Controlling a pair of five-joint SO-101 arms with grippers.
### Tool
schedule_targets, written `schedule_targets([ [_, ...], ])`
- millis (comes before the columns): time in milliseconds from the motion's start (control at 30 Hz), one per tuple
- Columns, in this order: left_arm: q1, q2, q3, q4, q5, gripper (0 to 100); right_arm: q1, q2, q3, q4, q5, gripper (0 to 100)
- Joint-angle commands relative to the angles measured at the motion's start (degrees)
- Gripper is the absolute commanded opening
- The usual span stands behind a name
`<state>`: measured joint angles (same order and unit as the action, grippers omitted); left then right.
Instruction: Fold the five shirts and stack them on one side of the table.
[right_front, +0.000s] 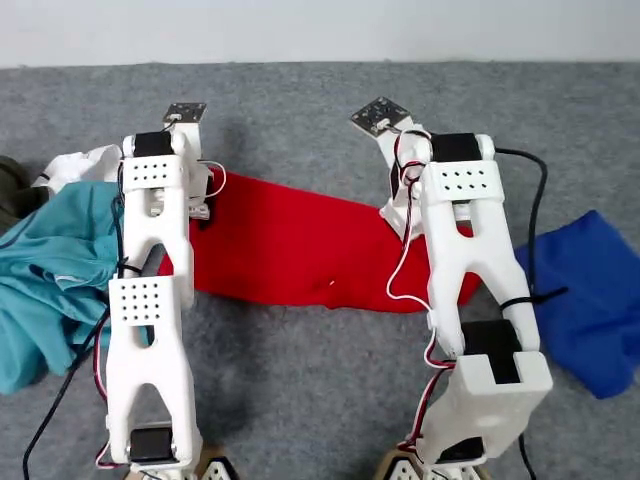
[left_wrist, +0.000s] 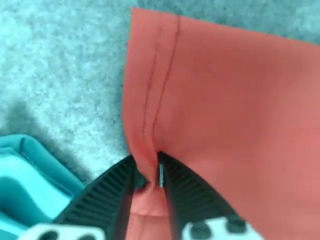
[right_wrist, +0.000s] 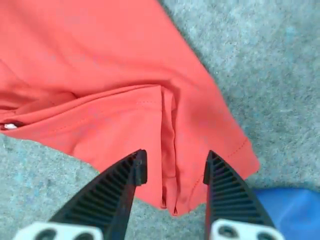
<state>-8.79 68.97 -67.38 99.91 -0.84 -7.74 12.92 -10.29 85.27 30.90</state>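
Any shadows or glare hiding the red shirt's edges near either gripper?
High view: even light, no glare on the red shirt. Left wrist view: a shadow lies on the table beside the teal shirt; the hem pinched in the left gripper reads plainly. Right wrist view: no glare; the folds at the open right gripper are legible.

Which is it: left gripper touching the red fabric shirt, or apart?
Touching. Left wrist view shows the left gripper pinching the hem of the red fabric shirt.

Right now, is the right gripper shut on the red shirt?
No, the right gripper stands open over a fold of the red shirt.
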Motion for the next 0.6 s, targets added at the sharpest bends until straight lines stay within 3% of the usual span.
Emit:
schedule_targets([
  [0, -0.2, 0.1, -1.0, 0.6, 0.0, 1, 1.5, -1.7, -1.4, 0.8, -0.4, 19.5],
  [233, 2.3, -12.0, -1.8, 0.7, 0.1, 1, 7.3, -12.4, -1.1, 1.2, -0.5, 19.4],
  [567, 25.1, -36.7, 21.6, 0.5, 0.4, 1, 20.5, -23.4, -1.1, 10.2, -0.8, 19.4],
])
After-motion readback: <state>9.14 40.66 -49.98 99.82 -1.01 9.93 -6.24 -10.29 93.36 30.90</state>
